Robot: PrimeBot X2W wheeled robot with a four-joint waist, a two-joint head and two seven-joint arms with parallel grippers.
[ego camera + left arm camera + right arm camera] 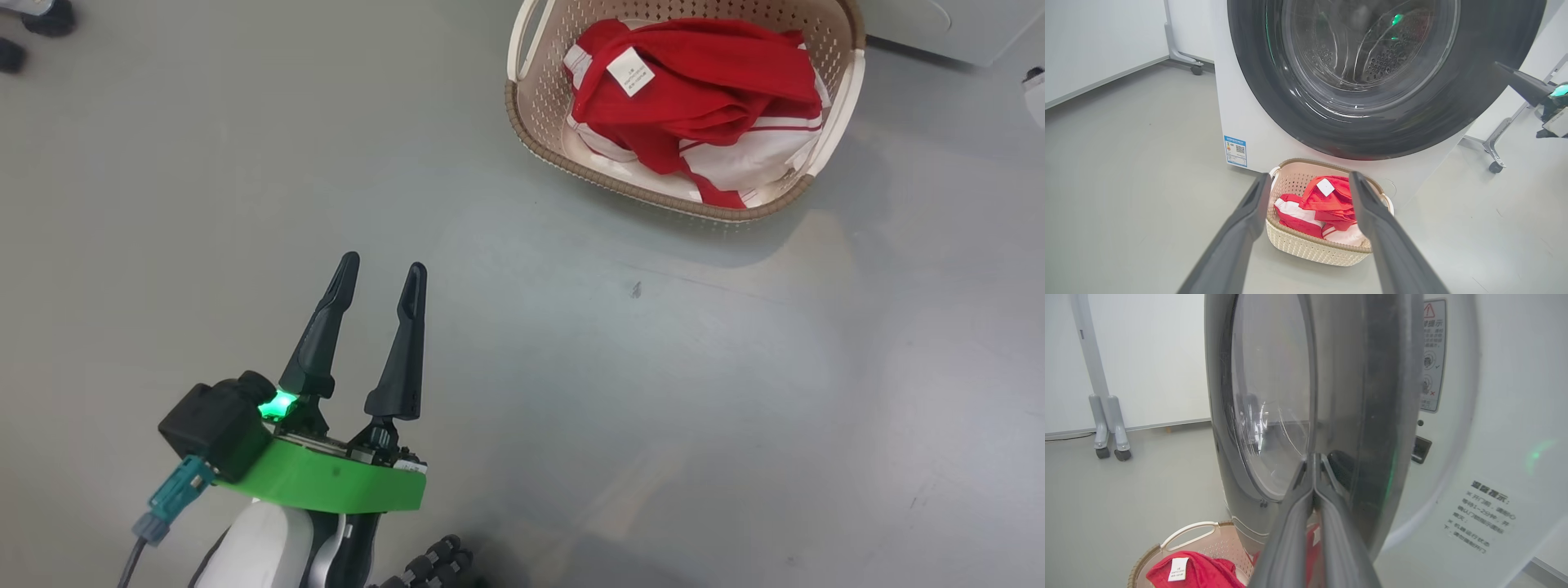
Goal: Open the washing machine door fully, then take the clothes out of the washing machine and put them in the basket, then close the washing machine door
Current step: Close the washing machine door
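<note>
**Clothes in the basket, right end effector at the door**

The left end effector [384, 263] hangs over bare, matt grey floor [653, 392], its two long dark fingers spread fairly wide with nothing between them. The right end effector [1313, 456] has its fingers pressed flat together, tips at the washing machine door [1253, 73] where the glossy black rim meets the bulging clear glass [1367, 53]. Whether they touch it cannot be told.

The red clothes [702, 90] with white trim lie bunched in the basket [620, 186], a white label tag [630, 72] uppermost. The basket is cream perforated plastic with a brown woven-look rim, and it sits on the floor just in front of the white washing machine [1249, 106], below the door. A blue sticker [1235, 151] sits low on the machine's front. Castored grey stand legs [1106, 424] stand by the wall.
</note>
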